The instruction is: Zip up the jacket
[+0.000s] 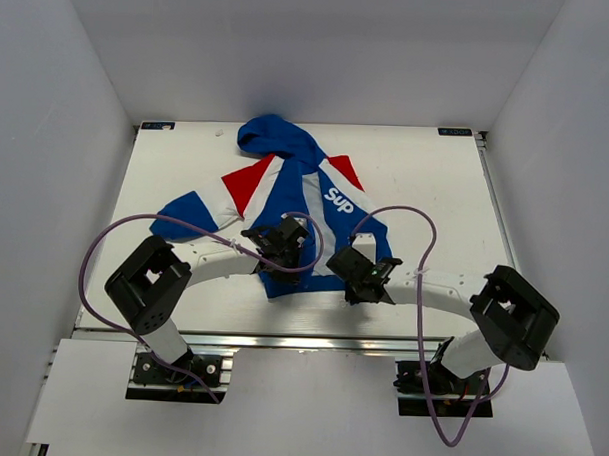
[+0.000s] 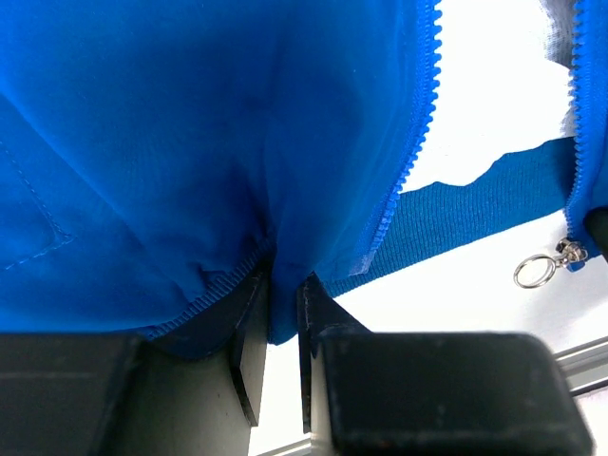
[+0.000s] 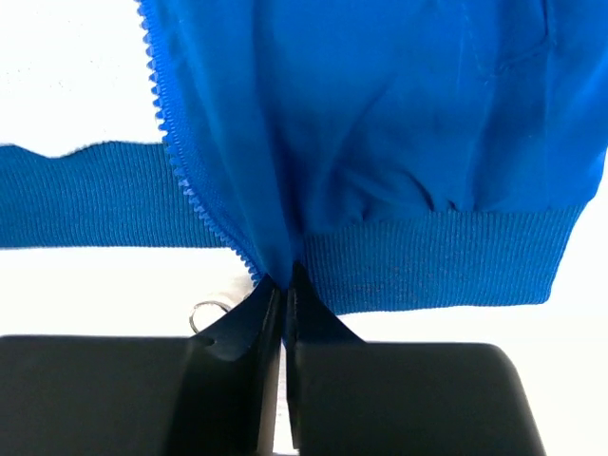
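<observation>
Top external view showed the jacket (image 1: 304, 193) lying open on the table (image 1: 187, 159). The left gripper (image 2: 283, 285) pinched one front hem; the right gripper (image 3: 283, 285) clamped the other beside the zipper teeth (image 3: 178, 157), likely to align both halves.

Reads to me as a robotics lab test cell, not a home or a shop. The left arm (image 1: 147, 283) and right arm (image 1: 512, 315) I drive sit on black base plates (image 1: 176, 369), bolted by an aluminium extrusion rail (image 1: 301, 342) at the near edge of a white table (image 1: 187, 154). Plain white panels (image 1: 58, 129) box the table in on the left, back and right. Purple cables (image 1: 94, 246) loop loose off the arms, and the blue jacket (image 1: 296, 198) lies spread on the top.
</observation>
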Available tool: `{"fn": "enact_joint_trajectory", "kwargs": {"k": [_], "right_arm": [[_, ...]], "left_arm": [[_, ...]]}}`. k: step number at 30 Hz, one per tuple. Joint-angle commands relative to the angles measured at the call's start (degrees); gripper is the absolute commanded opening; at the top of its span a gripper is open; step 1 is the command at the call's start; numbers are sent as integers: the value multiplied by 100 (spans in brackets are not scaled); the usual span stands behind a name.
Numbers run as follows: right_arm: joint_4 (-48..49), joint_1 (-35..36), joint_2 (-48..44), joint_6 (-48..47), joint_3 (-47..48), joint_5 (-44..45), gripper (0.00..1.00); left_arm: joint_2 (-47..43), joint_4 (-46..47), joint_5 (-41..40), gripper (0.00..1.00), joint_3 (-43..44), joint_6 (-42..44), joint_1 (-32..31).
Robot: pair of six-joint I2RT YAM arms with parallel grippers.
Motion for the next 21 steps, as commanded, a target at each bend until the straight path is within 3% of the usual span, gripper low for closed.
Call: {"fn": "enact_joint_trajectory", "kwargs": {"k": [1,6,9,10,14,21], "right_arm": [[-329,6,-19,-93,-387,-518,3],[129,-46,-591,-480,-352,-782,0],[339,-204,-898,-603,-370,-940,0],[410,-257,-986,-682,-396,-1080,0],[770,-468,-1451,-814,-650,-1397,0],[788,-574,-1628,-806,-756,-1415,0]], "left_arm": [[-296,-58,-87,27,212,8,3],[-489,3,212,33,194,210,11],[-647,-23,327,55,168,342,3],[-717,-49,414,72,168,403,3],[-815,-120,590,90,212,509,3],[-359,-278,591,89,528,589,-67]]}}
